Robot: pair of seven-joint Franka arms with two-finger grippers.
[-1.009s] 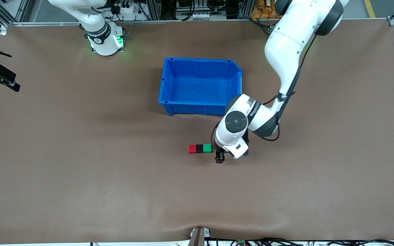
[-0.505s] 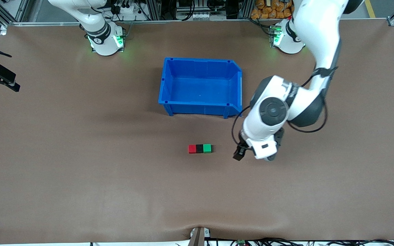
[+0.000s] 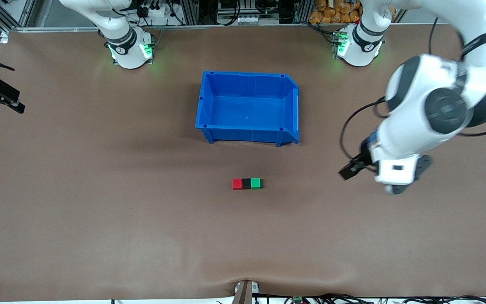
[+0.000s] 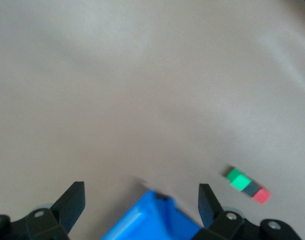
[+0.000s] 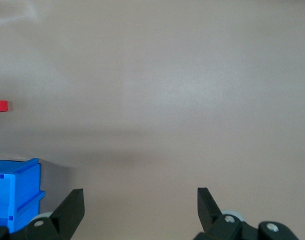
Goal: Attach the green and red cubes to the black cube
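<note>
Left gripper (image 3: 349, 170) swung away toward its arm's end of the table, fingers spread wide, holding nothing. Mid-table, red cube (image 3: 237, 184), black cube (image 3: 246, 183) and green cube (image 3: 255, 183) sit joined in a row, nearer the camera than the blue bin (image 3: 247, 131). Right gripper (image 5: 140, 212) waits at its table edge, fingers wide.

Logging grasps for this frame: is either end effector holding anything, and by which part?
Nothing is held. The left end effector and the right end effector are both open and empty.

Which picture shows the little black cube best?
The front view: the black cube sits sharp between the red cube and green cube. The left wrist view shows it blurry; the right wrist view shows only red.
</note>
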